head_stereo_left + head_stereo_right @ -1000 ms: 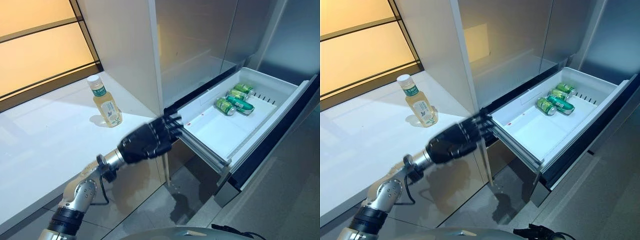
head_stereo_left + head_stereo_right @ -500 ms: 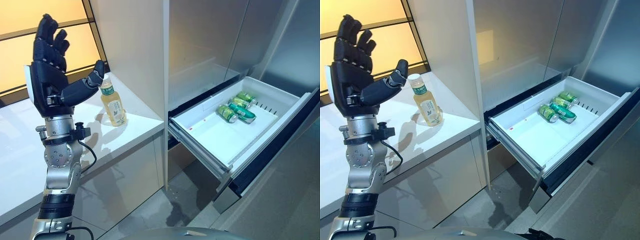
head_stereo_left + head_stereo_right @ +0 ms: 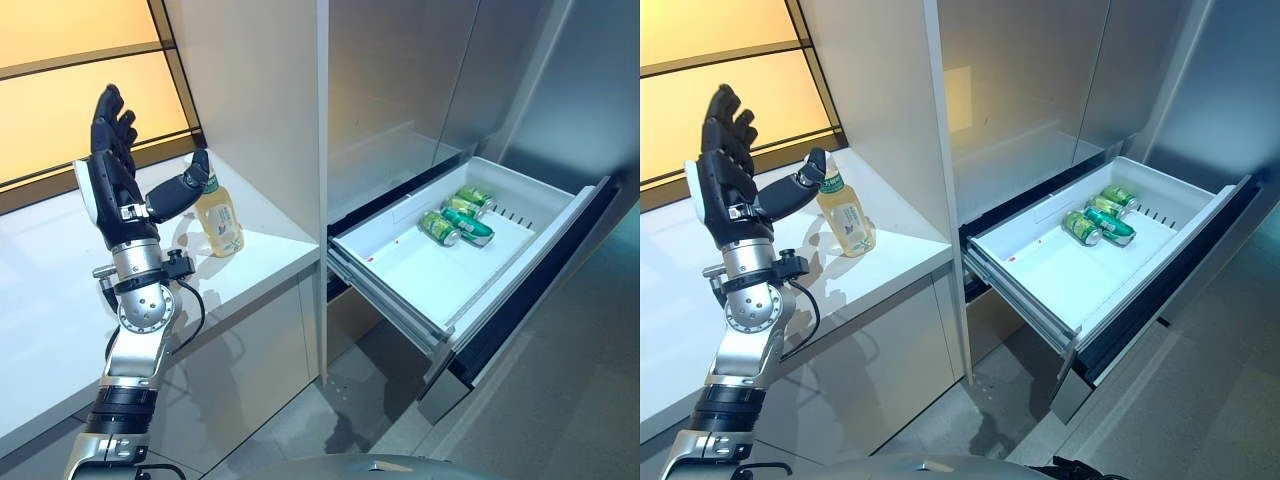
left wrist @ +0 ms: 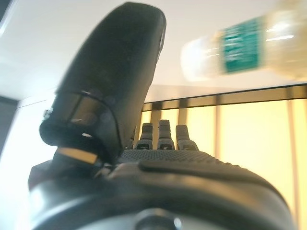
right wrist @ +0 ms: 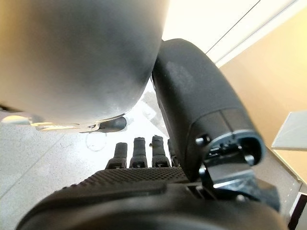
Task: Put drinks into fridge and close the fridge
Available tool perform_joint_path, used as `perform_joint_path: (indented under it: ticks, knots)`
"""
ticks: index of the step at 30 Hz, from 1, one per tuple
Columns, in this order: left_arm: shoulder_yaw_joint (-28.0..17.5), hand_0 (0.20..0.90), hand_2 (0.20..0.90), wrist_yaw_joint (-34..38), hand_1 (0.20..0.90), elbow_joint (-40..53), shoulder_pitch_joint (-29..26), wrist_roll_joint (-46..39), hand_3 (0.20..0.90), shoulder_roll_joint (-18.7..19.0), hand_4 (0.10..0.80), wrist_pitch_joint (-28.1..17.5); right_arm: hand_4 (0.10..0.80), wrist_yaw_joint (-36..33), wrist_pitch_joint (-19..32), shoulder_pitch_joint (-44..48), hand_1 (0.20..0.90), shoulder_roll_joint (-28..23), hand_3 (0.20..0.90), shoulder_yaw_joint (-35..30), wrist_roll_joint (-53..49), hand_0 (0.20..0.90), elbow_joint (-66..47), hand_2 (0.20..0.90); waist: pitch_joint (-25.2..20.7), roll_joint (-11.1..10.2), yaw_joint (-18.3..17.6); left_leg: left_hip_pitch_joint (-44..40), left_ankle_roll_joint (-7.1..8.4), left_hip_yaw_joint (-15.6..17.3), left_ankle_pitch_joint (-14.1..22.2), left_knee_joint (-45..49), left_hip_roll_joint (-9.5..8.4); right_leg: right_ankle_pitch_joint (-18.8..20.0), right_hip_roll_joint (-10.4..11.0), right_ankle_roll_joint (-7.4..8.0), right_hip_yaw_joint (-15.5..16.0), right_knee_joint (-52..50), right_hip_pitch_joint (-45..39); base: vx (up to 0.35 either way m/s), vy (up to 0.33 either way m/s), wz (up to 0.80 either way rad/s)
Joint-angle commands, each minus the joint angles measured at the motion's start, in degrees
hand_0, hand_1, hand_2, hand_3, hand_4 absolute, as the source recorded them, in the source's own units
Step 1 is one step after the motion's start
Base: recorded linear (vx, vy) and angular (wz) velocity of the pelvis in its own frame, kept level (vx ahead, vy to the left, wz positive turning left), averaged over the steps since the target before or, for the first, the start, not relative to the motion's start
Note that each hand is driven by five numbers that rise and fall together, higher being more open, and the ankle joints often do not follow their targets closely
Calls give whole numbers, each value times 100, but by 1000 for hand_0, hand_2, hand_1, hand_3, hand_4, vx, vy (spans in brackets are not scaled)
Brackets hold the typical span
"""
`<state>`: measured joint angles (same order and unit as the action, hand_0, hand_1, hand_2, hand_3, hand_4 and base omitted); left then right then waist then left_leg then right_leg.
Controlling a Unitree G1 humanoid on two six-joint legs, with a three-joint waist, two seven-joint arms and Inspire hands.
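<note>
A clear bottle of yellow drink (image 3: 222, 218) with a green label stands upright on the white counter (image 3: 50, 310), close to the tall cabinet side. My left hand (image 3: 108, 180) is raised beside it, open and empty, with fingers straight up and the thumb (image 3: 186, 186) reaching toward the bottle's cap. In the left wrist view the bottle (image 4: 242, 47) shows past the thumb (image 4: 115, 72), apart from it. The fridge drawer (image 3: 395, 300) is pulled out, with green cans (image 3: 455, 213) lying at its far end. My right hand (image 5: 144, 191) hangs over the floor, fingers relaxed, holding nothing.
A tall pale cabinet panel (image 3: 250, 90) stands between the counter and the steel fridge front (image 3: 400, 80). The open drawer's dark front (image 3: 530, 290) juts out over the grey floor (image 3: 330, 420). An orange-lit wall (image 3: 60, 90) runs behind the counter.
My left hand has left the drawer's edge, swung up over the counter and now stands higher and nearer the bottle. The camera has shifted slightly. Bottle and cans have not moved.
</note>
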<state>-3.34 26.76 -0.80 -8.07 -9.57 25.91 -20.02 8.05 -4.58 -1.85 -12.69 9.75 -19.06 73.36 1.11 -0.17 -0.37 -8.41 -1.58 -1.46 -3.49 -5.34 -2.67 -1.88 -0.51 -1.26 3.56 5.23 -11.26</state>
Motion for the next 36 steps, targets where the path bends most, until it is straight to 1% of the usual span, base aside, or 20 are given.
perform_joint_path:
  ticks: [1,6,10,14,20,25,36]
  knots:
    - [12,900,900,28,900,-18,-834,121,900,341,800,-266,800,100,-95,69,900,57,900,112,204,900,140,900,-70,59,-10,-180,-99,84,657,38,-97,-62,-35,228,116,-360,264,0,0,0]
    - [27,900,900,24,900,-374,-782,117,900,326,800,-214,800,125,-143,74,900,26,900,77,273,900,134,900,-81,59,-17,-192,-87,114,653,40,-89,-67,-35,233,110,-372,258,0,0,0]
    - [66,900,900,155,900,-646,-720,347,900,335,800,-123,800,138,-166,66,900,2,900,51,326,900,111,900,-76,66,-27,-202,-86,127,654,40,-88,-67,-36,233,109,-374,254,0,0,0]
    - [131,900,900,95,900,-1007,-711,303,900,330,800,-77,800,169,-179,73,900,-15,900,31,373,900,114,900,-81,70,-49,-223,-89,161,664,43,-85,-74,-32,240,100,-393,252,0,0,0]
    - [186,900,900,10,900,-1258,-742,209,900,307,800,-65,800,173,-201,65,900,-21,900,35,418,900,93,900,-91,81,-82,-233,-87,197,666,46,-86,-75,-31,253,80,-400,250,11,4,-2]
    - [242,900,900,-168,900,-1316,-801,73,900,302,800,-39,800,177,-218,60,900,-39,900,27,425,900,80,900,-84,86,-115,-241,-87,232,671,53,-83,-75,-26,260,68,-414,254,19,5,-5]
    - [298,900,900,-271,900,-1352,-1058,-173,900,354,800,-74,800,192,-215,12,900,-48,900,-4,447,900,110,900,-100,109,-222,-282,-114,310,709,72,-92,-97,-27,282,3,-478,275,14,1,-2]
